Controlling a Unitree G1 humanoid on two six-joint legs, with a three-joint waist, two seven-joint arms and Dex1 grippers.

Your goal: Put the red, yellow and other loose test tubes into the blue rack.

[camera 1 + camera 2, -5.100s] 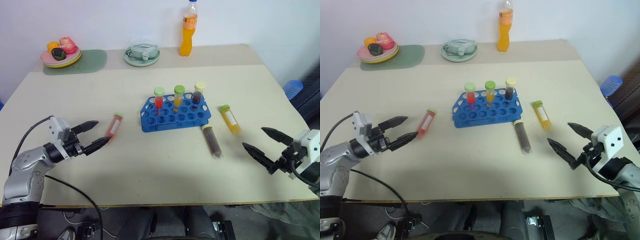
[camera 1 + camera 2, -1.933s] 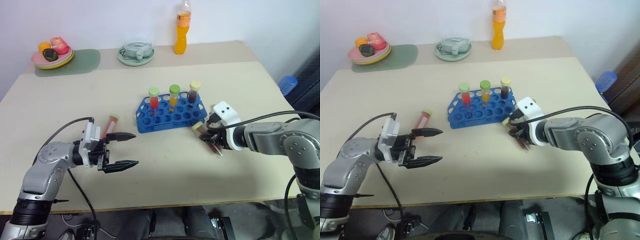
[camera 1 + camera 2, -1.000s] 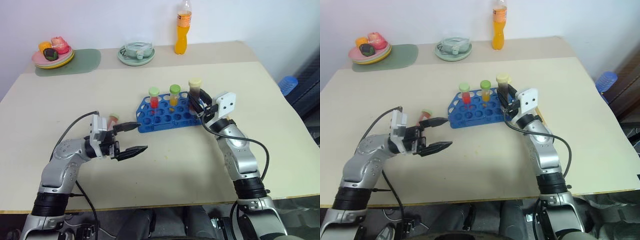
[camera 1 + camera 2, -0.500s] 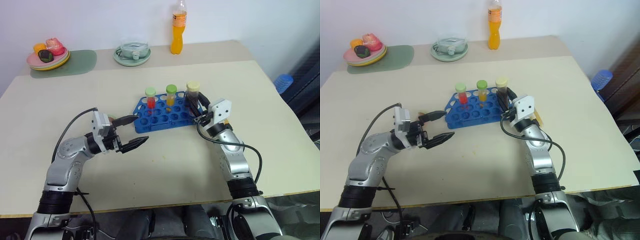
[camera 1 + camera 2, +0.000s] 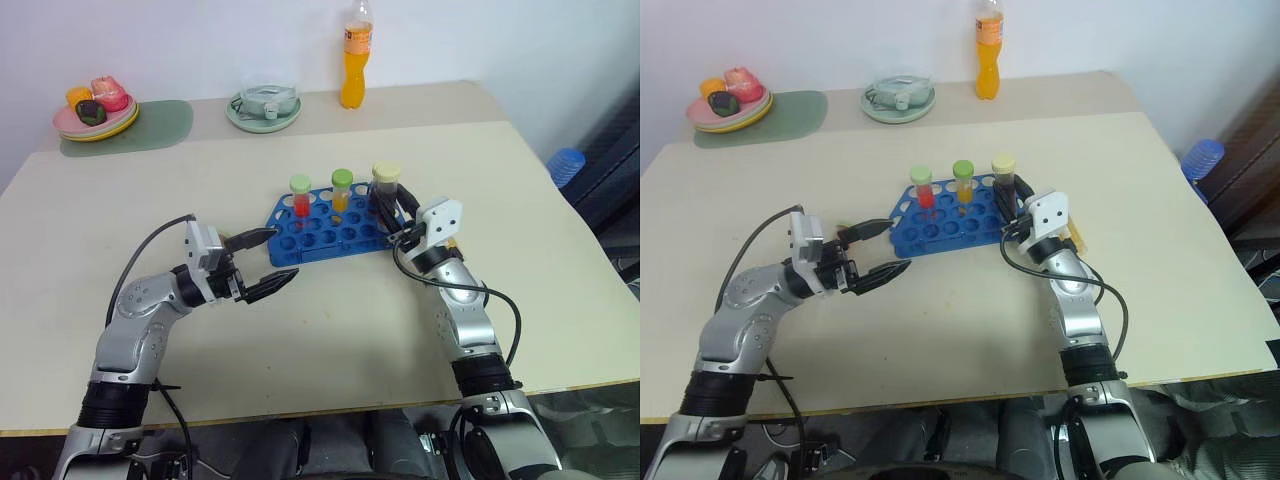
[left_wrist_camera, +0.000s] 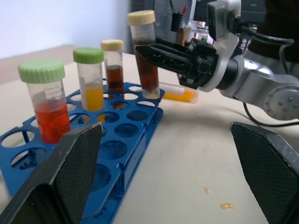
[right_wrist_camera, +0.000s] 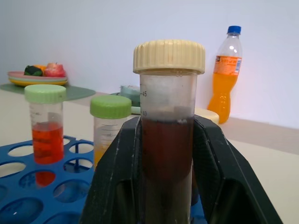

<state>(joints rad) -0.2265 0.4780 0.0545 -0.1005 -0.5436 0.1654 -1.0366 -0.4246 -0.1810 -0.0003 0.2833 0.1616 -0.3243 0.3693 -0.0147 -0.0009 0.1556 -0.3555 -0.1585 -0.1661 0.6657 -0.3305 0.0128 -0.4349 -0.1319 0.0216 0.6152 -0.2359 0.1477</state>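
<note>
The blue rack (image 5: 325,238) lies mid-table with a red tube (image 5: 300,197), a yellow tube (image 5: 342,191) and a dark brown tube (image 6: 113,66) standing in its back row. My right gripper (image 5: 388,206) is shut on another dark brown, cream-capped tube (image 7: 167,126), upright over the rack's right end; whether its foot sits in a hole I cannot tell. A loose yellow tube (image 6: 180,96) lies on the table beyond that gripper. My left gripper (image 5: 281,256) is open just left of the rack, holding nothing. The loose red tube is hidden behind my left hand.
Along the table's back edge stand a tall orange drink bottle (image 5: 354,62), a pale green round dish (image 5: 264,108) and a plate of toy food (image 5: 93,108) on a green mat (image 5: 160,120). A blue object (image 5: 566,166) sits off the table's right side.
The camera has shifted a little. My left gripper has swung slightly toward the rack, still open. My right gripper keeps the brown tube at the rack's right end.
</note>
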